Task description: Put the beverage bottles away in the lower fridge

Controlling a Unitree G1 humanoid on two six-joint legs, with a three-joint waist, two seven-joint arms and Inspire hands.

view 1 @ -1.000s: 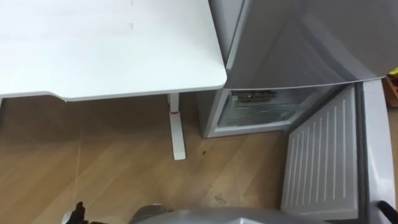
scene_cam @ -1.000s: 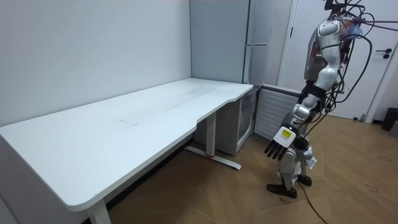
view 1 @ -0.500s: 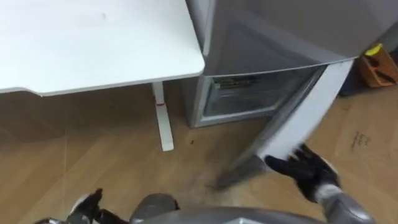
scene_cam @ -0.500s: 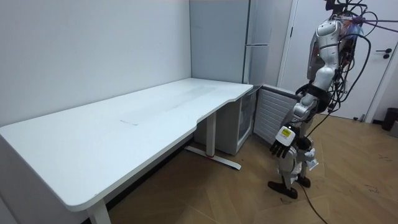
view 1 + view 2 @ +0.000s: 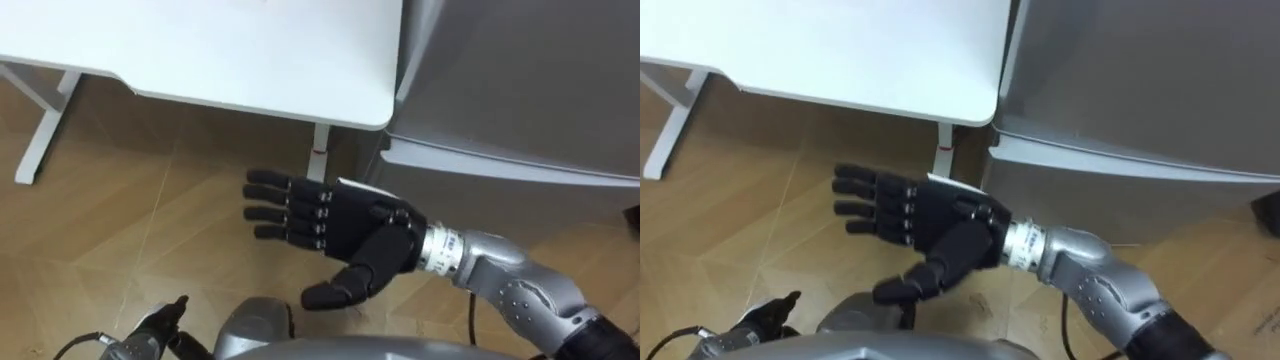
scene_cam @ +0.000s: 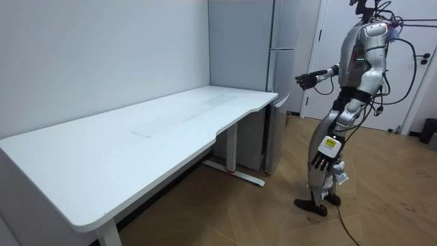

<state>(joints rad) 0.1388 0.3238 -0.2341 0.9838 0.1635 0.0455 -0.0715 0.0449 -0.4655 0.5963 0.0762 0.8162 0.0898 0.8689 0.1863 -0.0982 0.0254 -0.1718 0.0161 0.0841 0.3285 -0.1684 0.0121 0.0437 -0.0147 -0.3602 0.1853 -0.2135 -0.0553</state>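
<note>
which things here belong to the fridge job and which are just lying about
Job:
- fridge
- its lower door, almost shut
- right hand, open, holding nothing
- left hand, hanging open at the robot's side

Just about:
- white desk
- wooden floor

The lower fridge door (image 5: 560,210) is now almost shut; the right robot hand (image 5: 350,230) has risen before it, fingers spread.

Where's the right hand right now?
Middle of the left eye view: the right hand is held open above the wood floor, near the corner of the white desk and left of the fridge.
</note>
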